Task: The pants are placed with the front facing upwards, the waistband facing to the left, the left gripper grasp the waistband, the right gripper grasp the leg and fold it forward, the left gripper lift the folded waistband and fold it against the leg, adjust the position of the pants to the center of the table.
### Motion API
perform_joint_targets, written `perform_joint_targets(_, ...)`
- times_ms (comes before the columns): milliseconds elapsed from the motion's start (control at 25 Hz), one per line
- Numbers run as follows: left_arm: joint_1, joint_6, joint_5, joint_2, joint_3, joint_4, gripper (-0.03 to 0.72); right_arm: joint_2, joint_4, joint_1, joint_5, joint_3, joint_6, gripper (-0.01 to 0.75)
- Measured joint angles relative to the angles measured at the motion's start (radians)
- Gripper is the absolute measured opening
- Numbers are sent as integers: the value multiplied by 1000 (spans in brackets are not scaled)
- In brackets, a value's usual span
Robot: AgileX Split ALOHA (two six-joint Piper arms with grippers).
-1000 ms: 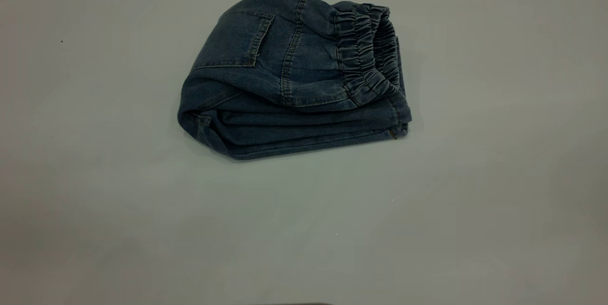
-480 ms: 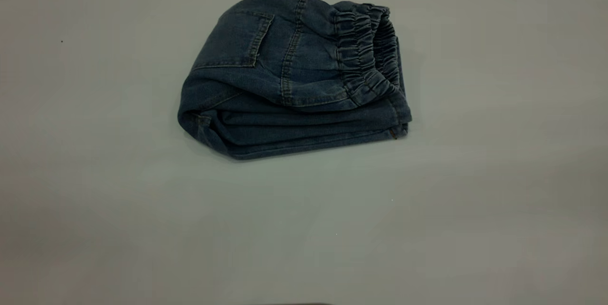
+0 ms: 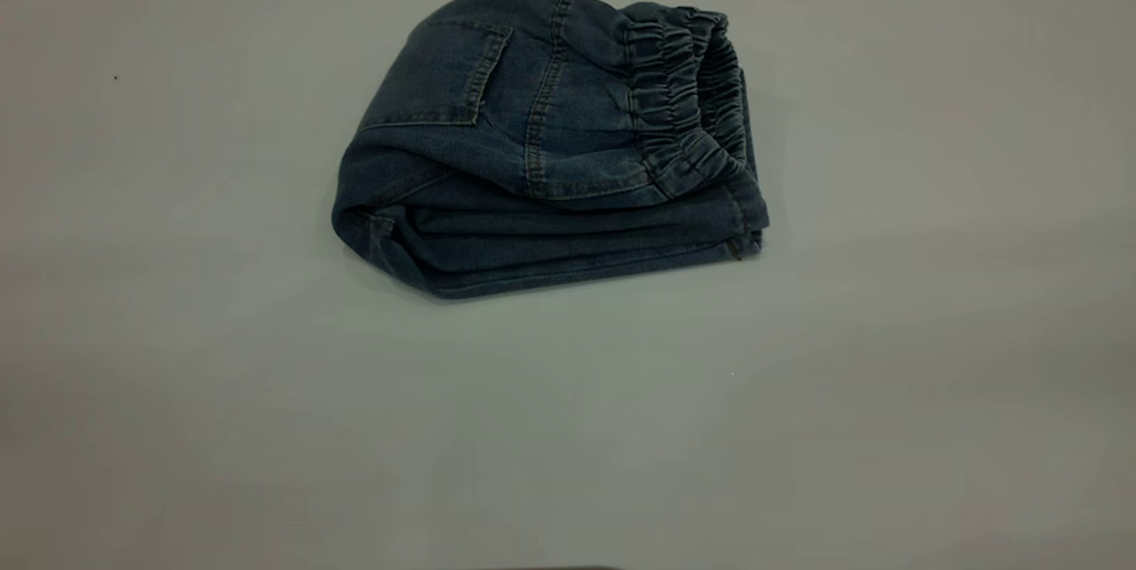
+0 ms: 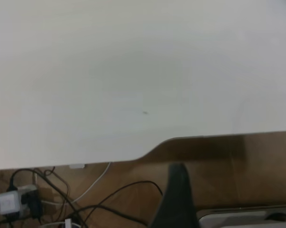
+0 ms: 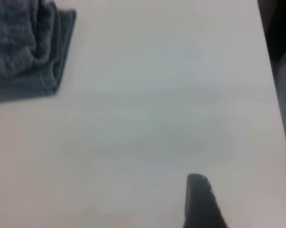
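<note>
Exterior view shows the pants [image 3: 546,144] folded on the surface [image 3: 177,375] — both hands well apart from them, grip state unreadable; any last nudge should push low, evenly.

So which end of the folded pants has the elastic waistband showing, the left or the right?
The right end of the pants: the gathered elastic waistband bunches there, while the left end is a smooth rounded fold beside the back pocket.

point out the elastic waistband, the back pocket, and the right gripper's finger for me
elastic waistband [image 3: 679,99], exterior view, on the gathered band's middle.
back pocket [image 3: 435,73], exterior view, on the pocket's flat denim panel.
right gripper's finger [image 5: 199,202], right wrist view, on the one dark finger showing.
</note>
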State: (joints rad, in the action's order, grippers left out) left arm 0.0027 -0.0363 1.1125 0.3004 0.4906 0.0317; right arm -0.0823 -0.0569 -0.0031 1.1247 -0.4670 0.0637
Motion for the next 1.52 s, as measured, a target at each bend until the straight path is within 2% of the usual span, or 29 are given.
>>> perform_joint_targets(320,0,0,0,-17,0,0,552,93,-3,0,5,0,0,346)
perform_joint_targets(680,-19,0,10,-309,0,0,552,93,-3,0,5,0,0,346)
perform_joint_targets(1520,-19,0,16,-317,0,0,552,93,-3,0,5,0,0,346)
